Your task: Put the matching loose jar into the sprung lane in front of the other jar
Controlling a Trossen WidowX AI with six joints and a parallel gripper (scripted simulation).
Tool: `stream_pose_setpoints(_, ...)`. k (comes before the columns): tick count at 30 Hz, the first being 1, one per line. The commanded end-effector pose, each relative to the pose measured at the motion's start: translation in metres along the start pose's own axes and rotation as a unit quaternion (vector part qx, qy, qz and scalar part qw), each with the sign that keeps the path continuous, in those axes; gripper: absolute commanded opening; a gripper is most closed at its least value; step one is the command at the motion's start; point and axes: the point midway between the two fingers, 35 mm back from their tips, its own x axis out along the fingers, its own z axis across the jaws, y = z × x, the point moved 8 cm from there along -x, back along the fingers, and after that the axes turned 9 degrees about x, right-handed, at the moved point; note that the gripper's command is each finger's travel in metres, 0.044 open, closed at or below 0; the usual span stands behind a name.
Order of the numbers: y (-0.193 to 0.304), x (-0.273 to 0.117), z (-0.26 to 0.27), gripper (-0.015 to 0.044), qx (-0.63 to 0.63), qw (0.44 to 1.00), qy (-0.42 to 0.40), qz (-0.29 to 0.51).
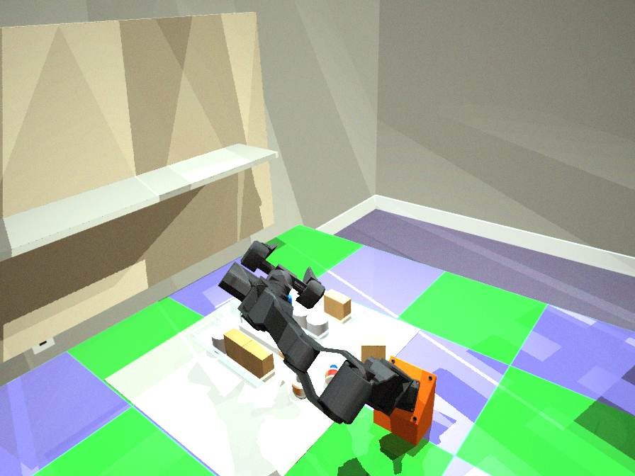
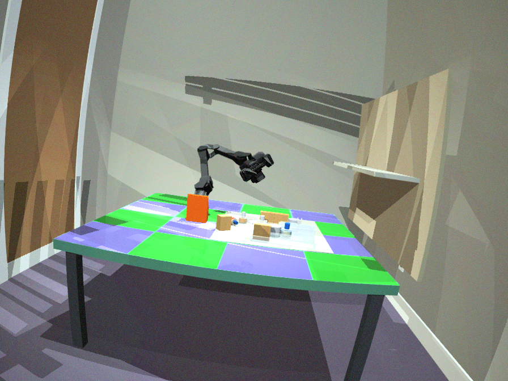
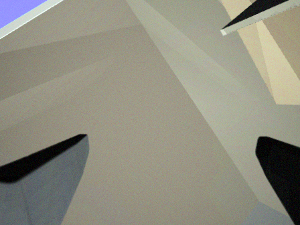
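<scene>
My gripper [image 1: 292, 257] [image 2: 259, 169] [image 3: 172, 143] is open and empty, high above the table; the wrist view shows only walls and shelf between its fingers. A loose jar with an orange-brown band and pale lid [image 1: 298, 390] [image 2: 243, 219] stands on the white mat. A second loose jar, with a blue lid and red band [image 1: 332, 374] [image 2: 234, 221], appears to lie on its side nearby. Another blue-lidded jar [image 2: 286, 225] stands among the clear lanes, mostly hidden by the arm in the top view. The arm covers the middle lane, so its jar and pusher cannot be made out.
Tan boxes [image 1: 249, 354] [image 2: 261, 231] stand in the outer lanes, with grey cylinders [image 1: 317, 326] beside one. Another tan box [image 1: 373, 348] [image 2: 224, 222] stands near the orange base block [image 1: 412, 425] [image 2: 197, 208]. A wall shelf [image 1: 138, 192] [image 2: 381, 173] juts out beyond the lanes.
</scene>
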Motion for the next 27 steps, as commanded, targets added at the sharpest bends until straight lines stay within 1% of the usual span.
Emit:
stream_pose_setpoints(1, -0.021, 0.019, 0.035, 0.0440, 0.122, 0.962, -0.214, -0.119)
stream_pose_setpoints(4, -0.030, 0.020, 0.055, 0.0440, 0.213, 0.898, -0.355, -0.147)
stream_pose_setpoints(6, -0.034, 0.018, 0.066, 0.0440, 0.279, 0.833, -0.454, -0.147)
stream_pose_setpoints(8, -0.037, 0.013, 0.074, 0.0440, 0.351, 0.740, -0.558, -0.128)
stream_pose_setpoints(10, -0.040, 0.006, 0.079, 0.0440, 0.418, 0.628, -0.650, -0.091)
stream_pose_setpoints(11, -0.041, 0.004, 0.079, 0.0440, 0.442, 0.578, -0.682, -0.073)
stream_pose_setpoints(12, -0.041, 0.003, 0.079, 0.0440, 0.455, 0.548, -0.700, -0.060)
stream_pose_setpoints(13, -0.041, 0.002, 0.079, 0.0440, 0.460, 0.537, -0.705, -0.056)
stream_pose_setpoints(27, -0.037, 0.004, 0.084, 0.0440, 0.460, 0.537, -0.705, -0.056)
